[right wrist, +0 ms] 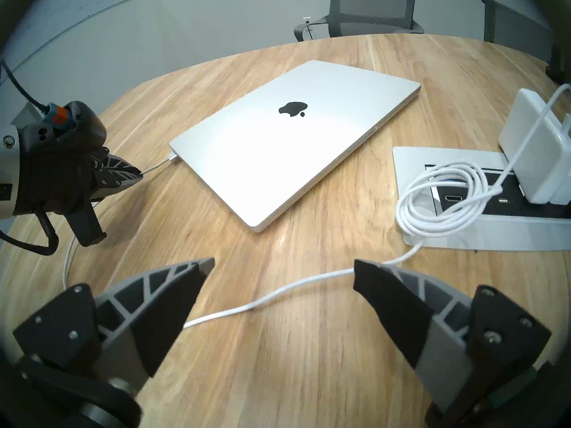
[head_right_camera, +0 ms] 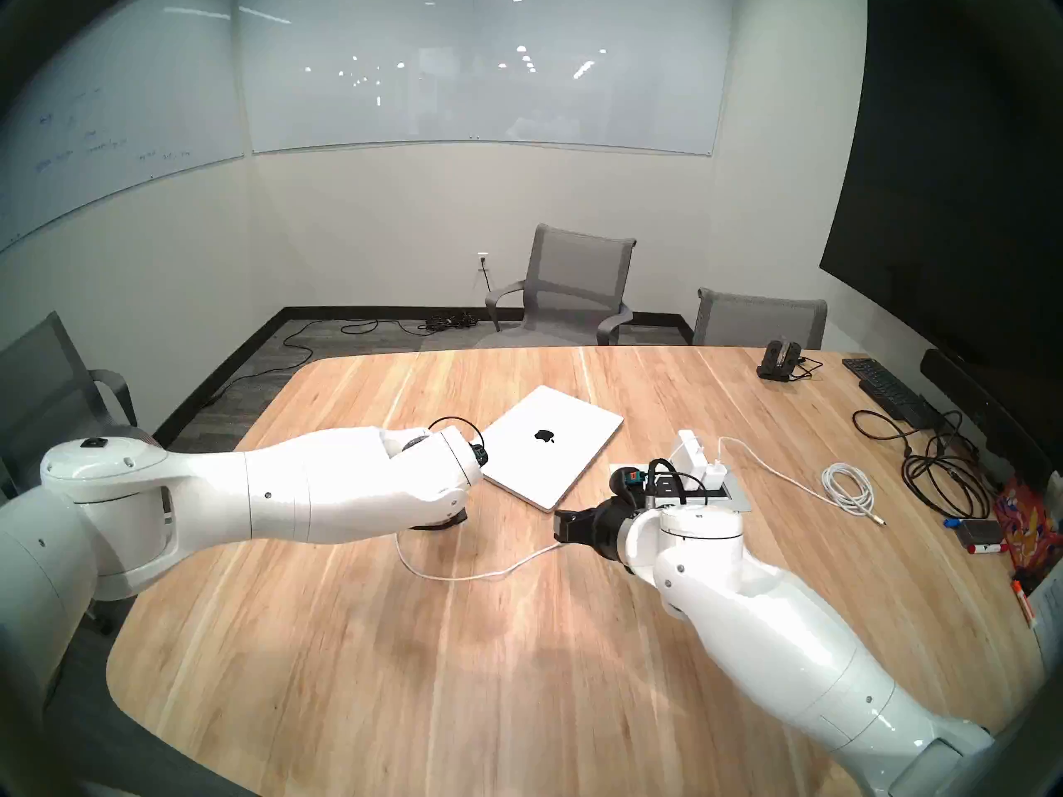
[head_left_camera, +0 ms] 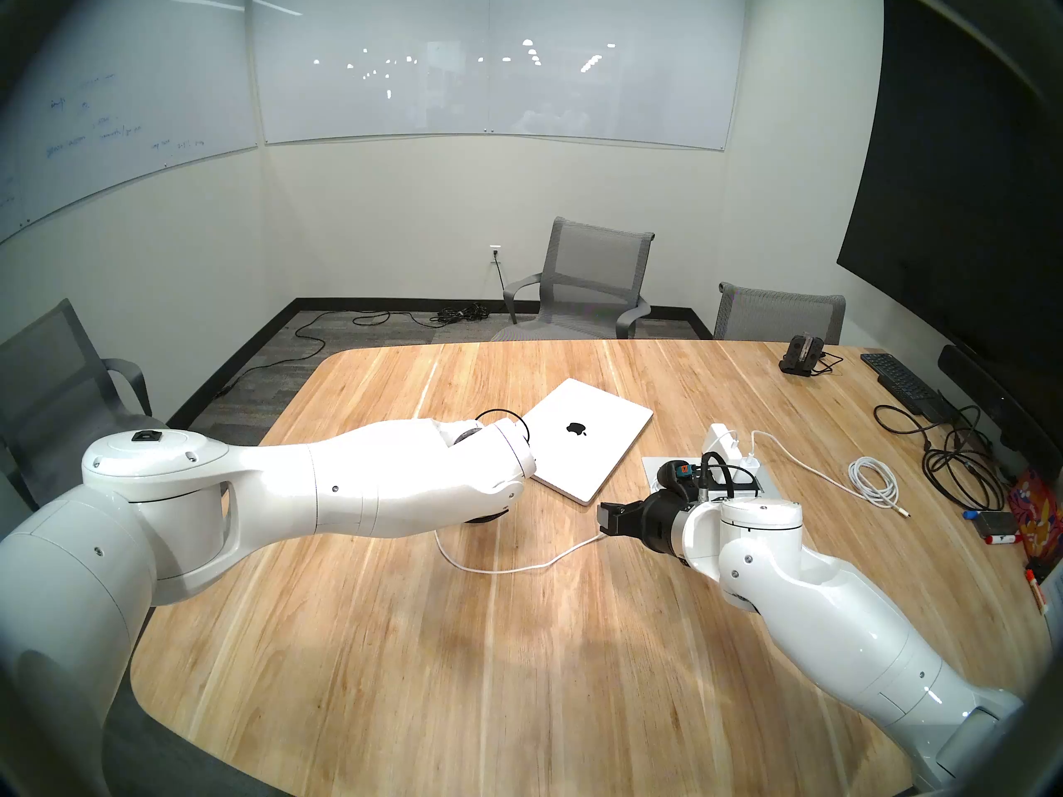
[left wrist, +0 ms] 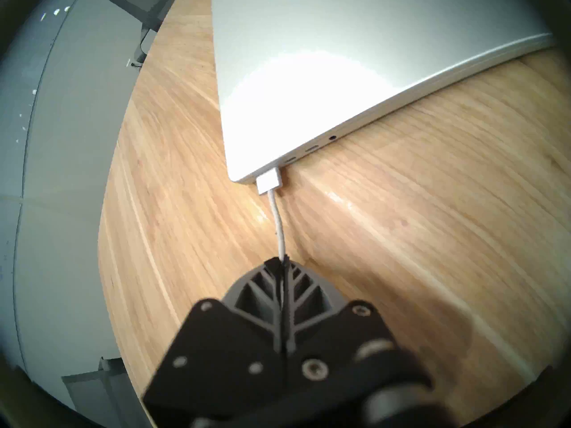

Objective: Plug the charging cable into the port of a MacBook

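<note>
The closed silver MacBook lies on the wooden table, also seen in the right wrist view. The white charging cable runs from loops on the power panel across the table to my left gripper, which is shut on the cord a short way behind the plug. The plug rests against the MacBook's side edge at the port nearest the corner; I cannot tell whether it is fully seated. My right gripper is open and empty, low over the cord near the MacBook's front corner. My left arm hides the left gripper in the head views.
A white charger brick stands in the table's power panel right of the MacBook. A coiled white cable, black cables and a keyboard lie at the far right. Chairs stand around the table.
</note>
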{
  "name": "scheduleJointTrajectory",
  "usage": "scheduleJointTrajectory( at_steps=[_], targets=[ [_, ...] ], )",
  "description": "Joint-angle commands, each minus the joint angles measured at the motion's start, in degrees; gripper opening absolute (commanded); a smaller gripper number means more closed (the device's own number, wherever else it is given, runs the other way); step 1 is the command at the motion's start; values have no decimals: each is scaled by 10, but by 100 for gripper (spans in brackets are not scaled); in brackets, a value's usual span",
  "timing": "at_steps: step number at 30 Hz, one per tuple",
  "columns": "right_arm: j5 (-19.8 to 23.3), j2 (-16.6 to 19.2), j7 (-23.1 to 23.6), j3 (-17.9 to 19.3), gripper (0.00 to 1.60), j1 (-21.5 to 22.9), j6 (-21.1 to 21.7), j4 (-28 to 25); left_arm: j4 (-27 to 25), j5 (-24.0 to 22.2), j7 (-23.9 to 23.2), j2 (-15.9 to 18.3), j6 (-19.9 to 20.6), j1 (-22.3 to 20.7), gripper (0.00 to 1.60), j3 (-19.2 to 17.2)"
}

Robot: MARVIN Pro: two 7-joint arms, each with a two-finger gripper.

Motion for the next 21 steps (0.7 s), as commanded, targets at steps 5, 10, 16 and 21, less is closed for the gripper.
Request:
scheduleJointTrajectory(
  at_steps=[5,10,16,21],
  targets=[
    [-1,-1,0,1,160,4,0,-9,-15,-2,4,8,-1,-14,0,-6],
    [-1,-1,0,1,160,4,0,-9,-17,-2,2,10,-1,-14,0,-6],
    [-1,-1,0,1,160,4,0,-9,-3,1,-14,4,-1,-15,160,1],
    [-1,-1,0,1,160,4,0,-9,4,7,-18,0,-5,-15,160,3]
  ],
)
